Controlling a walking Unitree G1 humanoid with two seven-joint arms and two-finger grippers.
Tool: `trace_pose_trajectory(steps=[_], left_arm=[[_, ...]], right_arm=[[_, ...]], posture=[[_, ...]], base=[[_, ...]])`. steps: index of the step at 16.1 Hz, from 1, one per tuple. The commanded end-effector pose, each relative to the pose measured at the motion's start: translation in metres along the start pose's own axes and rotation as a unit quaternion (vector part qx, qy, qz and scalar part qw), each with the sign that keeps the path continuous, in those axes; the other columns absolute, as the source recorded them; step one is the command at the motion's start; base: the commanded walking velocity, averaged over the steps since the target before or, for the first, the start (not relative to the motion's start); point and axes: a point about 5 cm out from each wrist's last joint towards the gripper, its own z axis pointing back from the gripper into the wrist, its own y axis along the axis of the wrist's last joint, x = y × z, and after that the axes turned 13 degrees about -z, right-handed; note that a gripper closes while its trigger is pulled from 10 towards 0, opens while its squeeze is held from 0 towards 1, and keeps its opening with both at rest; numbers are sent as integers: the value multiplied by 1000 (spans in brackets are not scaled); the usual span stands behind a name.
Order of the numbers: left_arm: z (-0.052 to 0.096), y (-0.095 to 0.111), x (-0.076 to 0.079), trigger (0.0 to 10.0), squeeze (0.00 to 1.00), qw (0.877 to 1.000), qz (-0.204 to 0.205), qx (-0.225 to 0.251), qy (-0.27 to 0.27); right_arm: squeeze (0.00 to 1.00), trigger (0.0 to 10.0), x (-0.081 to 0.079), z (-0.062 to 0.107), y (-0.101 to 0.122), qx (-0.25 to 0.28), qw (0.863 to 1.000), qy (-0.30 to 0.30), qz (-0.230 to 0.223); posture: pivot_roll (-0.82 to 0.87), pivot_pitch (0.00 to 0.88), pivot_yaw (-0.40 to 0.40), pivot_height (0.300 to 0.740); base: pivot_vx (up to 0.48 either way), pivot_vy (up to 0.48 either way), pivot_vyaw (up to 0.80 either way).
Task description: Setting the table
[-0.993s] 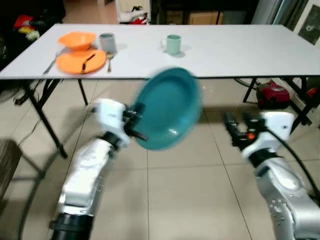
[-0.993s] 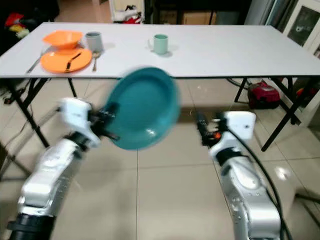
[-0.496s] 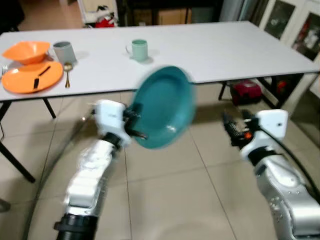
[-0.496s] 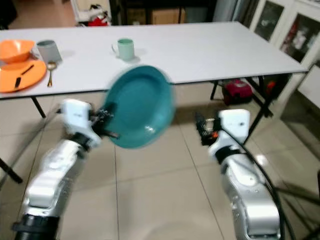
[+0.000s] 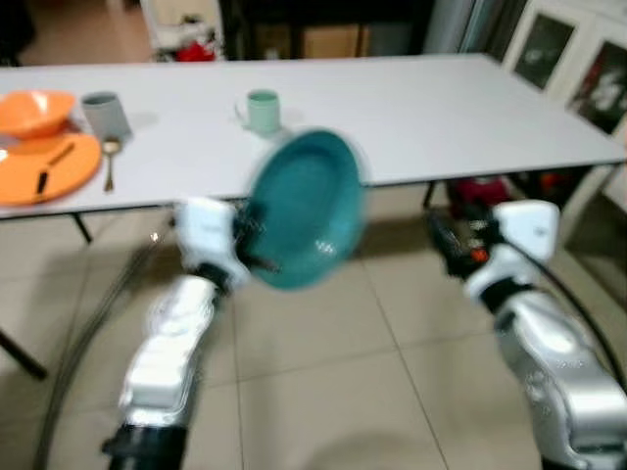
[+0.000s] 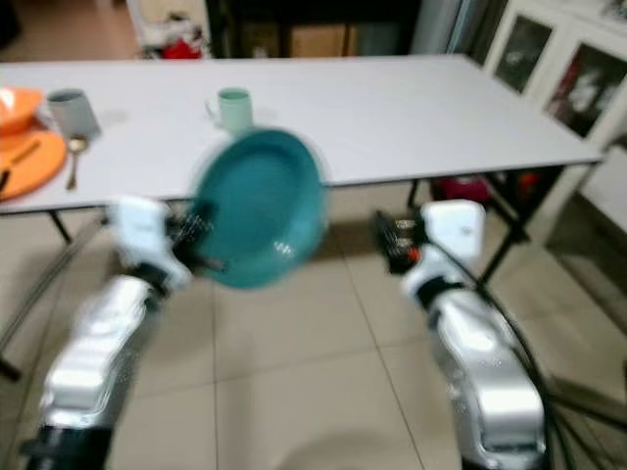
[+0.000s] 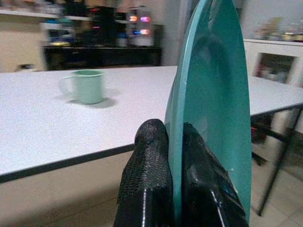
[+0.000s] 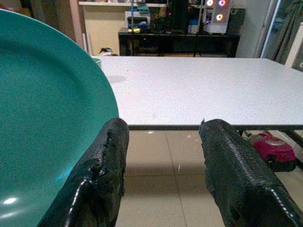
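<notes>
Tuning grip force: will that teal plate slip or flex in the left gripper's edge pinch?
Teal plate looks rigid, so flex seems unlikely. Its glossy surface and on-edge hold at the rim by the left gripper suggest it could pivot or slide.

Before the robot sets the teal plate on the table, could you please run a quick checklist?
1. Left end effector clamped on the teal plate rim: ok.
2. Plate level: not ok, held on edge.
3. Right end effector open and holding nothing: ok.
4. Bare spot on the white table right of the green mug: ok.
5. Plate over the table: not ok, short of its edge.
</notes>
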Motion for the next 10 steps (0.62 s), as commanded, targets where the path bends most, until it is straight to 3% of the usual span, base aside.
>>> trace_pose_trajectory(steps=[1,10], left_arm=[[0,9,-12,10000,0,1000,-13,15,18],[0,9,-15,10000,0,1000,-21,12,12]], right_arm=[[0,10000,-5,-1,1,1,1000,12,-5],[0,10000,-6,3,-3,-5,1000,8,-9]], posture=[[22,0,-12,740],[11,0,-3,740]], base=[[379,0,0],[374,0,0]])
